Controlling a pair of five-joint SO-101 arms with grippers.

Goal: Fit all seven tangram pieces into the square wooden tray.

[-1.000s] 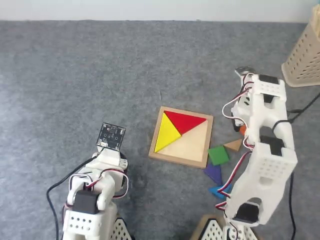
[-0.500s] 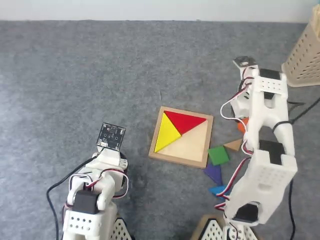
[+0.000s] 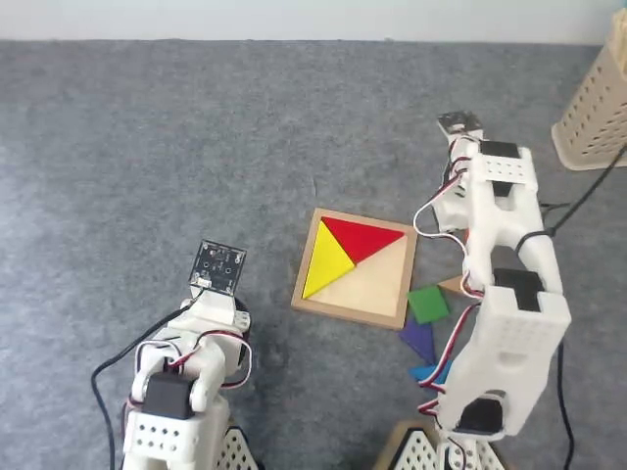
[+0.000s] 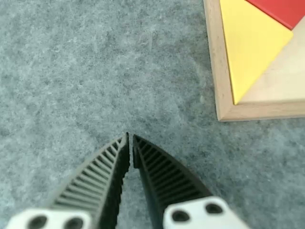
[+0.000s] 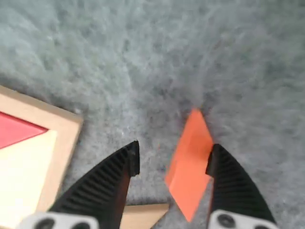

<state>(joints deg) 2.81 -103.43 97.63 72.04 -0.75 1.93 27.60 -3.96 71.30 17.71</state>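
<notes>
Swinging over the last 1.0 s, the right arm point(image 3: 500, 225) moved across the bench point(image 3: 147, 147) toward the tray point(image 3: 347, 314). In the high view it then covered the orange piece, which had been showing beside it 1.0 s and 0.5 s earlier.

- Right claw point(image 5: 174, 152): wide open, gripping nothing. The orange piece point(image 5: 189, 167) lay flat between its fingers, close against 1 of them and clear of the other. The tray corner sat just beside the claw, on the far-finger side. The tip of the tan triangle point(image 3: 454, 285) sat back toward the wrist.
- Left claw point(image 4: 130, 138): fingers together, empty, parked low over bare bench with the tray corner ahead of its tips. The left arm point(image 3: 196, 362) hadn't moved in any of the 3 high frames.
- Tray status: 2 of 7 in, the red triangle point(image 3: 361, 238) and the yellow triangle point(image 3: 325, 262). The rest of the tray was bare wood.
- Still outside the tray, under and beside the right arm: green square point(image 3: 427, 304), purple triangle point(image 3: 419, 340), blue piece point(image 3: 424, 373), plus the tan and orange ones.

My read: the shift was a line-up on the orange piece, so a pick looked like the next step. The piece was off-centre in the gap, so closing might have pushed or spun it before it seated.
</notes>
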